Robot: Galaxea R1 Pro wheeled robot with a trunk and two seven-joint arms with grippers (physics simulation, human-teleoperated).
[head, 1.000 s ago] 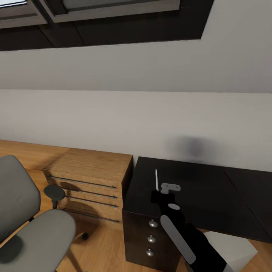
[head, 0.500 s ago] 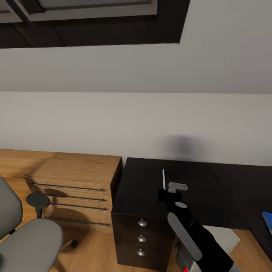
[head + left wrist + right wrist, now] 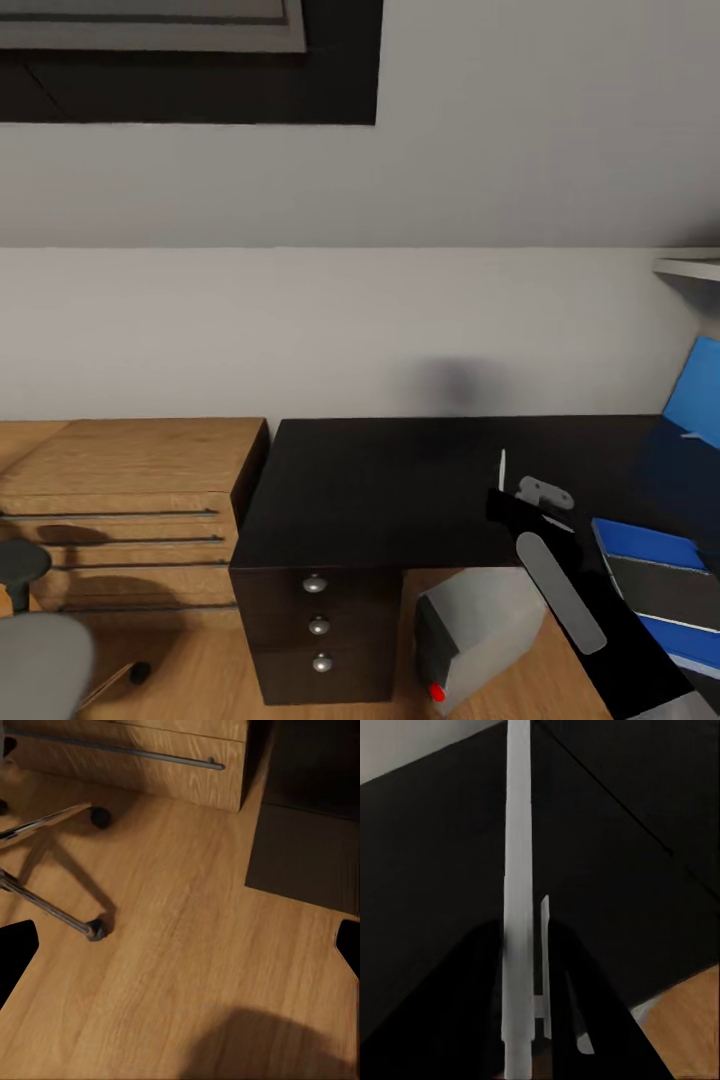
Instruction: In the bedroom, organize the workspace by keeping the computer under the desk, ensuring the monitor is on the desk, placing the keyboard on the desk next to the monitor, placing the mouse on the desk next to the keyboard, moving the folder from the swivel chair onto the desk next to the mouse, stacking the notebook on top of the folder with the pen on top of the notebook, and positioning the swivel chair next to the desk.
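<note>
My right gripper (image 3: 504,498) is shut on the thin white pen (image 3: 501,469), holding it upright over the black desk (image 3: 380,480). In the right wrist view the pen (image 3: 517,885) runs between the fingers (image 3: 574,997) above the dark desktop. At the desk's right end lies the blue folder (image 3: 645,543) with the dark grey notebook (image 3: 665,590) on top of it. The silver-grey computer (image 3: 480,620) stands under the desk. A part of the grey swivel chair (image 3: 40,665) shows at the lower left. My left gripper (image 3: 180,952) hangs open over the wooden floor beside the chair's chrome base (image 3: 52,911).
A light wooden drawer chest (image 3: 120,480) stands against the desk's left side. The desk's three drawers with silver knobs (image 3: 318,625) face me. A blue wall panel (image 3: 700,395) leans at the far right under a white shelf (image 3: 690,268).
The head view has swung to the right: the chest and chair slid left, and the folder and notebook came into view. The right gripper still holds the pen over the desk.
</note>
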